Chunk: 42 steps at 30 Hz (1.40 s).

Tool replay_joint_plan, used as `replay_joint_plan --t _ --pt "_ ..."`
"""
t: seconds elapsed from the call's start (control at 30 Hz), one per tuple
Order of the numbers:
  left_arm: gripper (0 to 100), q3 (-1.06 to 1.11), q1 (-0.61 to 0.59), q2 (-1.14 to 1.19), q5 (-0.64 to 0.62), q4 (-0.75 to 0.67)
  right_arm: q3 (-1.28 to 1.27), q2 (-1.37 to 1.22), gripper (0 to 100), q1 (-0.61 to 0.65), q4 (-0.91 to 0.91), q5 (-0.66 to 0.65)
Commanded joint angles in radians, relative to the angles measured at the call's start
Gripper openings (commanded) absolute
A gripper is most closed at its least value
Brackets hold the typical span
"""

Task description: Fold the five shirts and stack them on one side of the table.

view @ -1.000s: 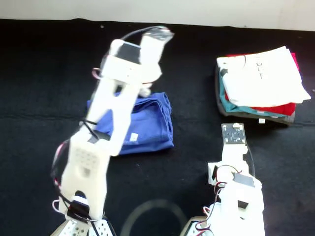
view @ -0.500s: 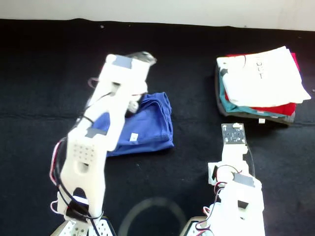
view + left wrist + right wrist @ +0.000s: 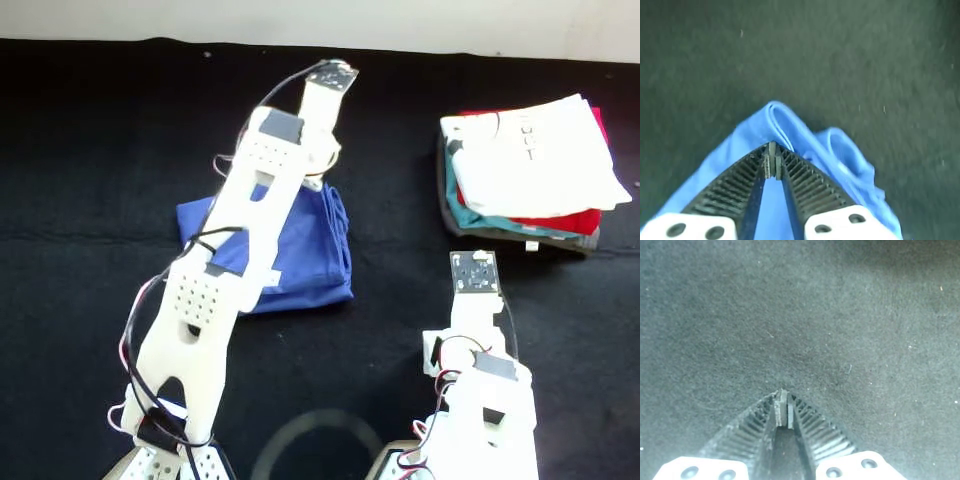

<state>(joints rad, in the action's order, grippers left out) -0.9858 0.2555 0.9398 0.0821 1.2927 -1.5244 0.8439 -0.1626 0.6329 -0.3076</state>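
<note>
Both sets of jaws are closed: left jaws over the folded blue shirt (image 3: 320, 250), right jaws over black tabletop (image 3: 100, 150) near the shirt stack (image 3: 530, 165).

Blue, white, red and teal on black

The desk (image 3: 90, 150) is plain black, and the blue shirt (image 3: 310, 255) on it is a solid royal shade. In the stack, a white shirt (image 3: 535, 155) with small dark markings tops a red shirt (image 3: 565, 222) and a teal shirt (image 3: 478, 220). The left arm (image 3: 230, 270) and right arm (image 3: 480, 390) are white with black and red wires. The left claw (image 3: 772, 160) and right claw (image 3: 783, 410) have black ribbed fingers on white bases.
</note>
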Motion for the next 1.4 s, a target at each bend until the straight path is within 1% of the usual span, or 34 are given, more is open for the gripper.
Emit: replay_joint_plan --t 0.0,0.07,0.13,0.3,0.37,0.4,0.5,0.7,0.8,0.9,1.03,1.1,1.17,1.27,1.37 --pt "1 -0.096 0.005 -0.005 -0.005 -0.044 -0.012 0.001 0.5 -0.025 -0.021 -0.003" --pt "1 -0.151 0.008 -0.01 -0.011 -0.015 -0.012 0.001 0.5 -0.025 -0.021 -0.003" --pt "1 -0.216 0.013 -0.021 -0.035 0.066 -0.012 0.001 0.5 -0.025 -0.021 -0.003" --pt "1 -0.352 0.027 -0.031 -0.048 0.381 -0.012 0.001 0.5 -0.025 -0.021 -0.003" --pt "1 -0.358 0.031 -0.021 -0.048 0.463 -0.012 0.001 0.5 -0.025 -0.021 -0.003" --pt "1 -0.344 0.036 -0.018 -0.051 0.48 -0.012 0.001 0.5 -0.025 -0.021 -0.003" --pt "1 -0.231 0.048 -0.045 -0.055 0.482 -0.012 0.001 0.5 -0.025 -0.021 -0.003" --pt "1 0.197 0.147 -0.228 -0.054 0.476 -0.012 0.001 0.5 -0.025 -0.021 -0.003" --pt "1 0.332 0.185 -0.289 -0.064 0.4 -0.01 0.001 0.5 -0.025 -0.021 -0.003" --pt "1 0.427 0.232 -0.317 -0.109 0.368 -0.01 0.001 0.5 -0.025 -0.021 -0.003" --pt "1 0.564 0.288 -0.323 -0.115 0.301 -0.01 0.001 0.5 -0.025 -0.021 -0.003" --pt "1 0.591 0.311 -0.326 -0.115 0.264 -0.01 0.001 0.5 -0.025 -0.021 -0.003" --pt "1 0.587 0.341 -0.326 -0.117 0.259 -0.01 0.001 0.5 -0.025 -0.021 -0.003" --pt "1 0.555 0.39 -0.329 -0.117 0.265 -0.01 0.001 0.5 -0.025 -0.021 -0.003" --pt "1 0.529 0.409 -0.372 -0.117 0.308 -0.01 0.001 0.5 -0.025 -0.021 -0.003"
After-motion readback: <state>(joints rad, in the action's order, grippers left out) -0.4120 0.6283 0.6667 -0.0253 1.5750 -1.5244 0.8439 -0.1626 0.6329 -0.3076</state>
